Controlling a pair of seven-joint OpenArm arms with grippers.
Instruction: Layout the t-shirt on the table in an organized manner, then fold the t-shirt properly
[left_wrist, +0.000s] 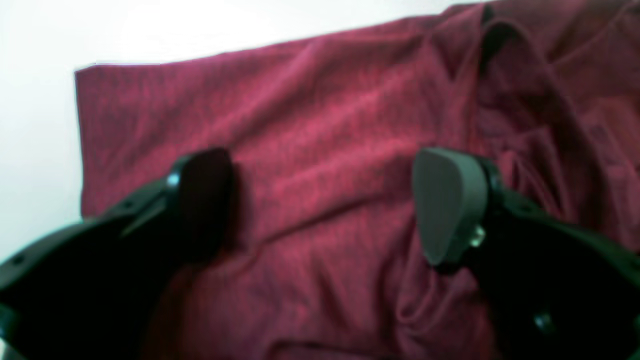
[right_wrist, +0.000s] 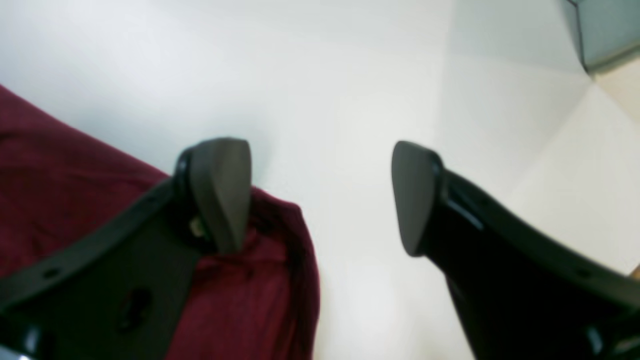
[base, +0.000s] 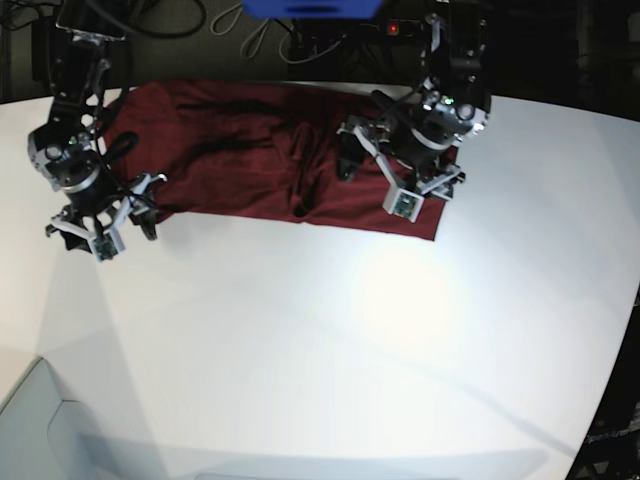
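The maroon t-shirt (base: 240, 150) lies spread in a wide strip across the far part of the white table (base: 330, 340), with a bunched fold near its middle. My left gripper (left_wrist: 325, 205) is open and hovers just above the wrinkled cloth (left_wrist: 320, 130), holding nothing; its arm (base: 430, 120) stands over the shirt's right end in the base view. My right gripper (right_wrist: 317, 195) is open and empty at the shirt's left corner (right_wrist: 260, 270). One of its fingers (right_wrist: 220, 190) is over the cloth edge, the other over bare table (right_wrist: 320, 75). Its arm (base: 75, 165) is at the left.
A grey box (base: 40, 420) sits at the table's front left corner and also shows in the right wrist view (right_wrist: 605, 30). A blue object (base: 310, 8) and cables lie behind the table's far edge. The table's right edge (base: 620, 330) curves away.
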